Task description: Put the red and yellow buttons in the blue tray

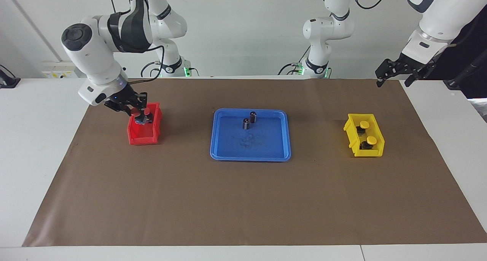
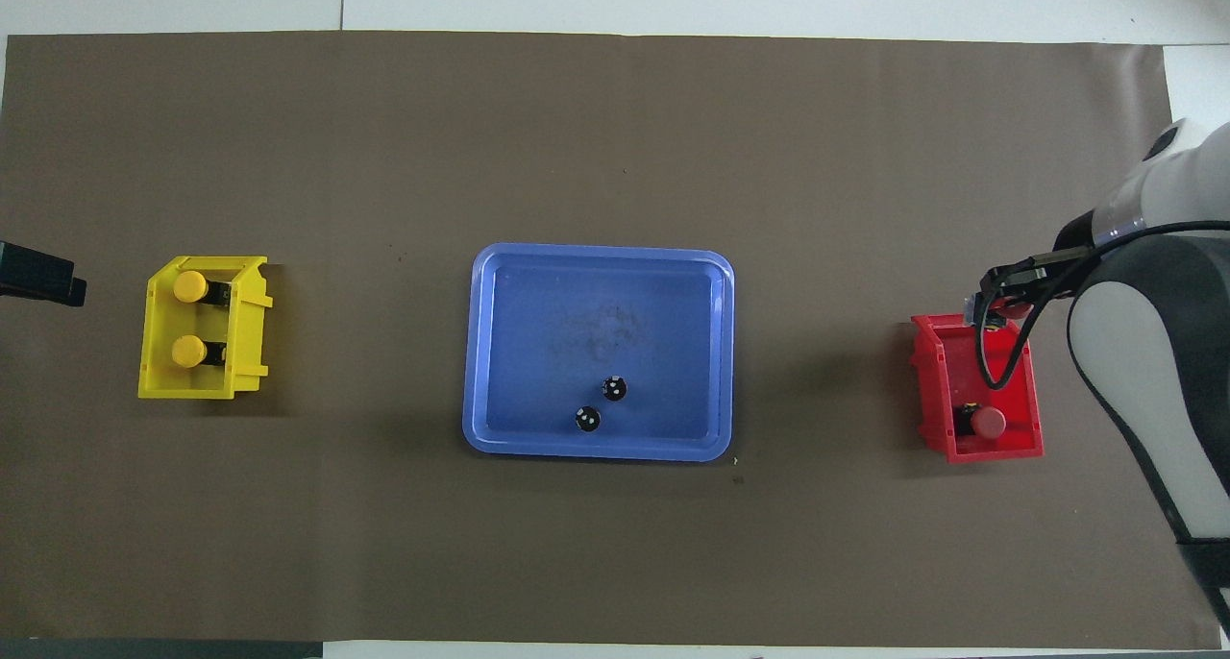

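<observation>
My right gripper [image 1: 137,115] is shut on a red button [image 1: 136,111] and holds it just over the red bin [image 1: 142,139]; it also shows in the overhead view [image 2: 1001,305]. The second red button [image 2: 987,421] stands in the bin's end nearer to the robots. Two yellow buttons [image 1: 364,124] [image 1: 371,140] stand in the yellow bin [image 1: 352,133]. The blue tray [image 1: 266,147] lies mid-table between the bins and holds no buttons. My left gripper [image 1: 392,81] is open and empty, raised by the middle of the mat's side edge, near the yellow bin, and the arm waits.
Two small dark cylinders with silvery tops [image 1: 253,117] [image 1: 246,123] stand in the blue tray's part nearer to the robots. A brown mat [image 1: 243,200] covers the table. The red bin sits toward the right arm's end, the yellow bin toward the left arm's end.
</observation>
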### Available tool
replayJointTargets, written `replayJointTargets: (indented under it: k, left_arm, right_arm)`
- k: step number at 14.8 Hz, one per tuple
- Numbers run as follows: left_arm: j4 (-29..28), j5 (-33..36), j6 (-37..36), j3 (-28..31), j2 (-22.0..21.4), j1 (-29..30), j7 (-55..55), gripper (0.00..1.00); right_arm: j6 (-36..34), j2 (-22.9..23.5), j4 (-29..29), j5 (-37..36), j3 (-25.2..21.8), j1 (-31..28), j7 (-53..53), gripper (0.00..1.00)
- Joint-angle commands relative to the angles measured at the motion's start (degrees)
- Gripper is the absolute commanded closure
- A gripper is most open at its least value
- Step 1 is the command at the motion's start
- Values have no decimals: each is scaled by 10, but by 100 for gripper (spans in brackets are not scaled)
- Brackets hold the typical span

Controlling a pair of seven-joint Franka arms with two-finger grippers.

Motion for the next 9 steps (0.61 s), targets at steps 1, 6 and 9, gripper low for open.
replayJointTargets:
  k: [1,6,9]
  left_arm:
    - [-24,2,23,1,-16,2,2,0]
    - [-84,2,79,1,-29,3,1,0]
    - [-117,2,120,1,-36,18,2,0]
  right_arm:
    - [31,53,55,25,4,107,168,86]
    - [187,157,70,25,4,222,331,86]
    - [216,205,72,18,4,279,390,86]
